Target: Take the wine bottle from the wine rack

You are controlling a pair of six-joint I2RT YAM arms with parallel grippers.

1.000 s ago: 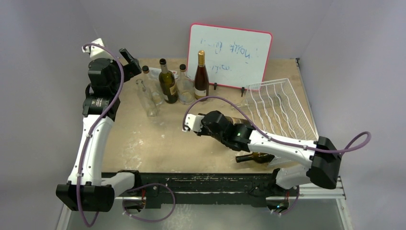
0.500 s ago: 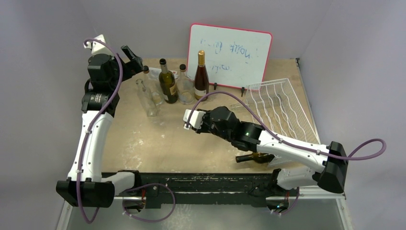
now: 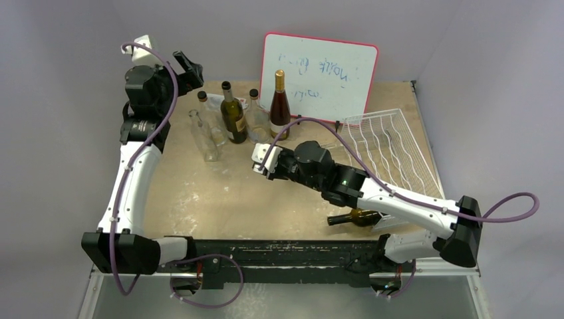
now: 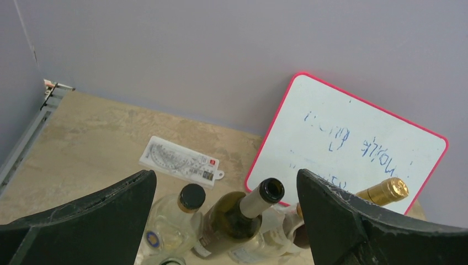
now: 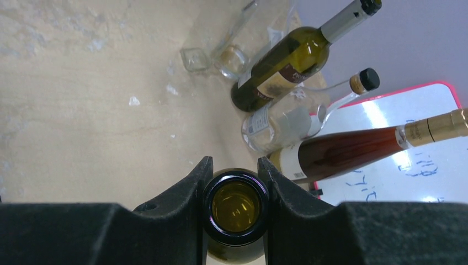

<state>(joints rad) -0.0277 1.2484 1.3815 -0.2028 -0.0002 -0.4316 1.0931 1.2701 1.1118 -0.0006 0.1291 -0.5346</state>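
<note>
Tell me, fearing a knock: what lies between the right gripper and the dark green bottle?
Only bare tabletop separates right gripper and dark green bottle, per the top view.

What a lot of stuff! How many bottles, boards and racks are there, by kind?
Standing bottles: 5
Lying bottle: 1
Held bottle: 1
Whiteboard: 1
Wire rack: 1
Total: 9

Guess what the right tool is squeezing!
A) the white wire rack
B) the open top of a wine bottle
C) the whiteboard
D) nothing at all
B: the right wrist view shows the right tool with its fingers pressed against both sides of the open mouth of the wine bottle.
</note>
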